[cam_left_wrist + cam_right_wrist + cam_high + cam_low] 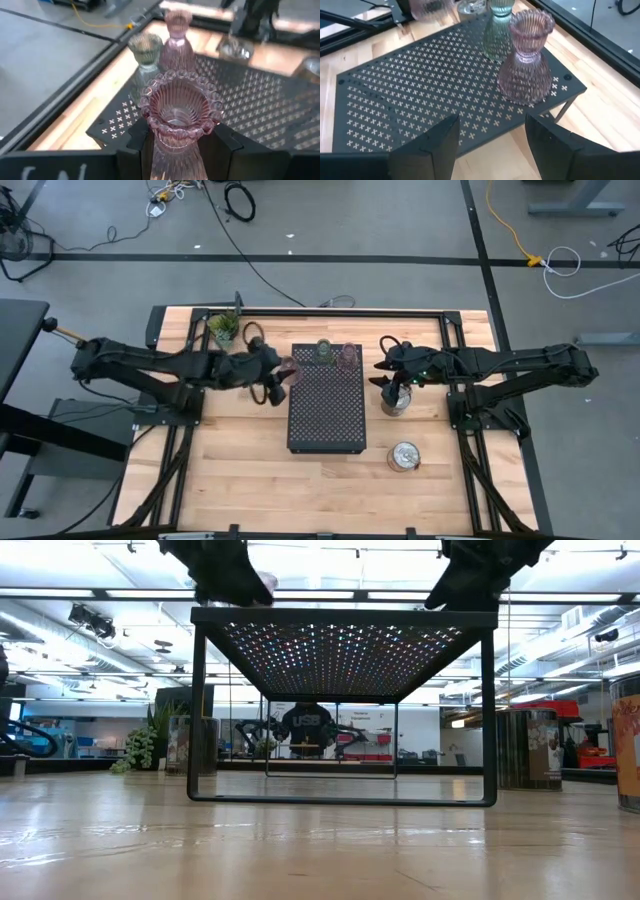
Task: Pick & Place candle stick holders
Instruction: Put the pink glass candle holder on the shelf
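My left gripper (281, 376) is shut on a pinkish holder with a beaded rim (177, 112), at the far left corner of the black perforated tray (327, 415). A pale green holder (325, 350) and a second pinkish holder (348, 355) stand upright on their bases on the tray's far edge. They also show in the right wrist view, green (499, 30) and pink (527, 60). My right gripper (490, 145) is open and empty just right of the tray, beside a silvery-topped can. Another silvery-topped can (404, 457) stands on the table nearer the front. My left gripper pinches the pinkish holder's narrow ribbed body just below the beaded rim (176, 142), one finger (137, 145) on each side. The fingers come roughly level from the table's left. The holder stands upright, mouth up. The fingers hide its base.
A small leafy potted plant (224, 328) stands at the far left of the table. The tray stands on thin legs (197, 710), with room underneath. Bare wood lies along the near side of the table. The black frame rail (340, 313) runs along the far edge.
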